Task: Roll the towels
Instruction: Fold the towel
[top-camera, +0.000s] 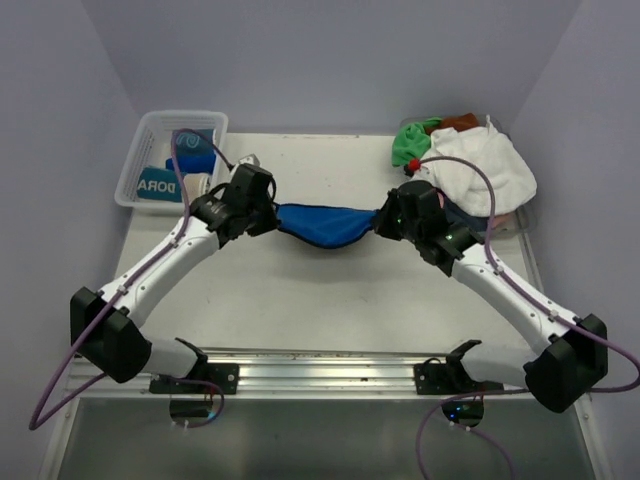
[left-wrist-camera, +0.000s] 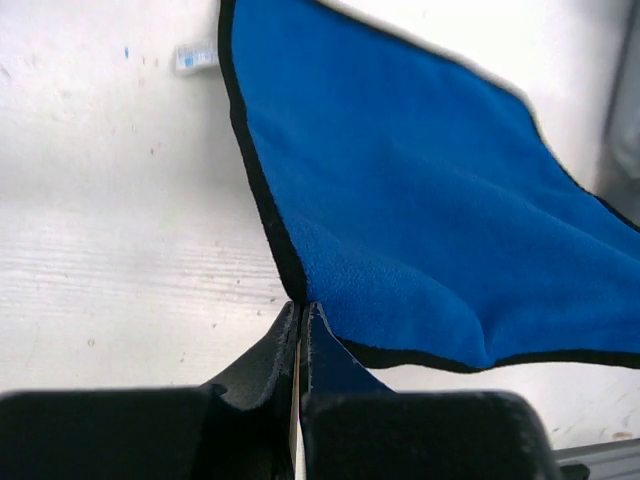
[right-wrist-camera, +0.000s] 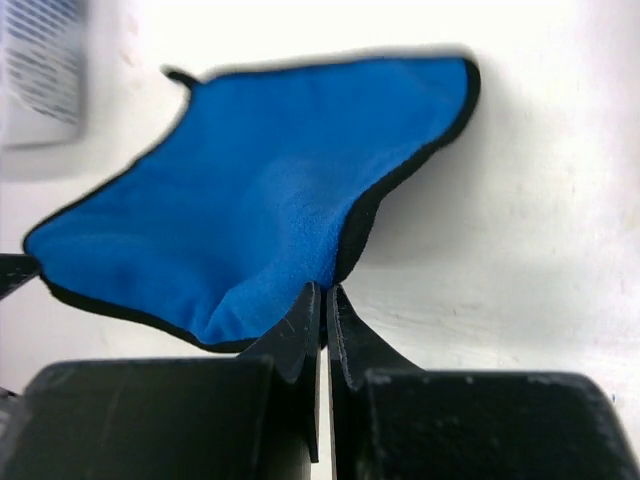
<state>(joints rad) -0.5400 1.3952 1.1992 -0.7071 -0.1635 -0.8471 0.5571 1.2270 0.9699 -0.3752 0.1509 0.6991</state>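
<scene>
A royal blue towel (top-camera: 325, 223) with a dark edge hangs stretched between my two grippers above the middle of the table. My left gripper (top-camera: 270, 215) is shut on its left corner; the left wrist view shows the blue towel (left-wrist-camera: 420, 200) spreading away from the pinched fingertips (left-wrist-camera: 300, 310). My right gripper (top-camera: 385, 222) is shut on its right corner; the right wrist view shows the towel (right-wrist-camera: 260, 200) sagging away from the gripper (right-wrist-camera: 325, 290). A teal towel with white lettering (top-camera: 165, 183) lies in the basket. White (top-camera: 480, 170) and green (top-camera: 412, 140) towels are piled at the back right.
A clear plastic mesh basket (top-camera: 140, 150) stands at the back left corner. The towel pile at the back right also holds a brown-red cloth (top-camera: 458, 122). A metal rail (top-camera: 320, 368) runs along the table's near edge between the arm bases.
</scene>
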